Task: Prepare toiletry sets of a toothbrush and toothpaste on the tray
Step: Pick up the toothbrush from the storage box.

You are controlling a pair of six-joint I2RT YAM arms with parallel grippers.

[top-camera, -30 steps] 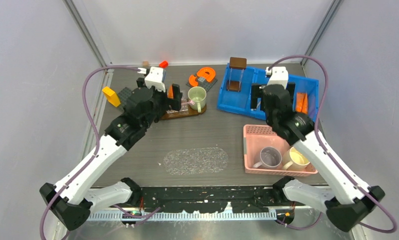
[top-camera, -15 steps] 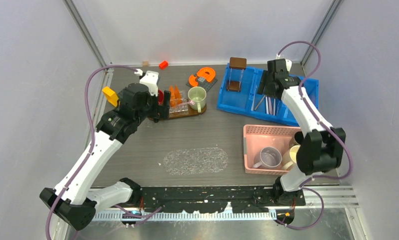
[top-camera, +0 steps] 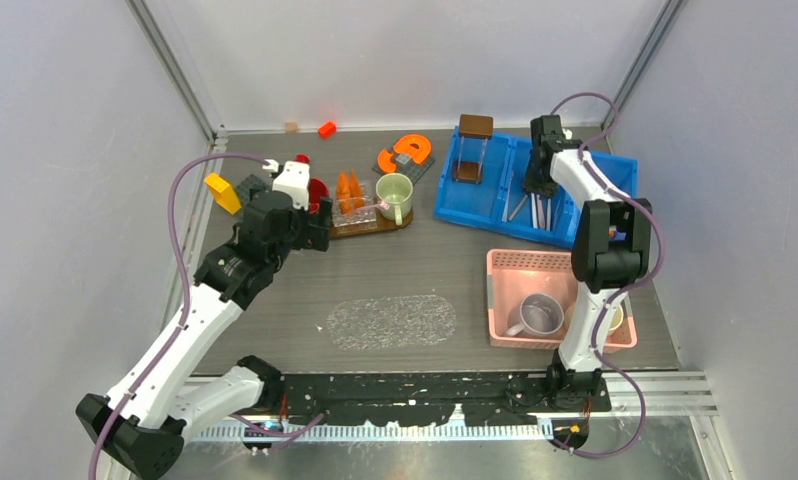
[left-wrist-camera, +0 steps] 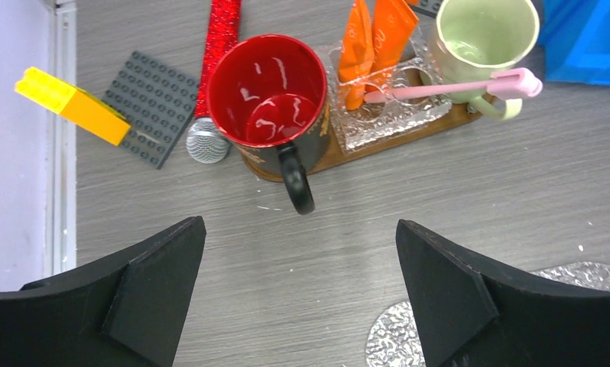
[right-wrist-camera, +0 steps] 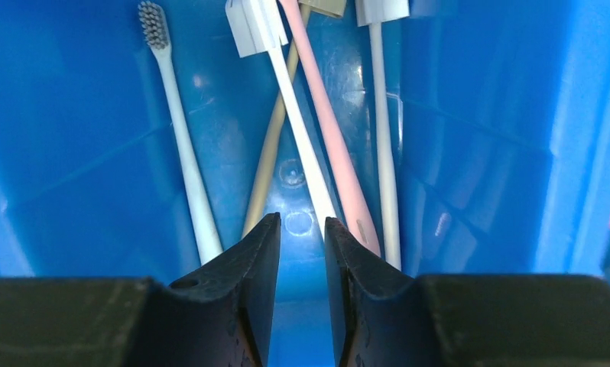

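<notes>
Blue plastic surrounds my right gripper [right-wrist-camera: 300,223], which is down in one compartment of the bin [right-wrist-camera: 73,115]. Its fingers stand narrow, with a slim strip of bin floor showing between them, and I cannot see them pinching anything. Several toothbrushes lie along the floor ahead. The tail of a white toothbrush [right-wrist-camera: 302,153] ends right at my right fingertip, crossing a beige toothbrush [right-wrist-camera: 265,176], with a pink-handled brush [right-wrist-camera: 336,145] just beside it. My left gripper [left-wrist-camera: 298,225] hangs wide open over the grey table [left-wrist-camera: 516,229], nothing between its fingers, just in front of the red mug [left-wrist-camera: 267,99] on the wooden tray [left-wrist-camera: 439,122]. On that tray two orange toothpaste tubes [left-wrist-camera: 374,38] stand in a clear holder [left-wrist-camera: 386,115]. A pink toothbrush [left-wrist-camera: 439,86] lies across the holder and the rim of the green mug [left-wrist-camera: 481,38].
</notes>
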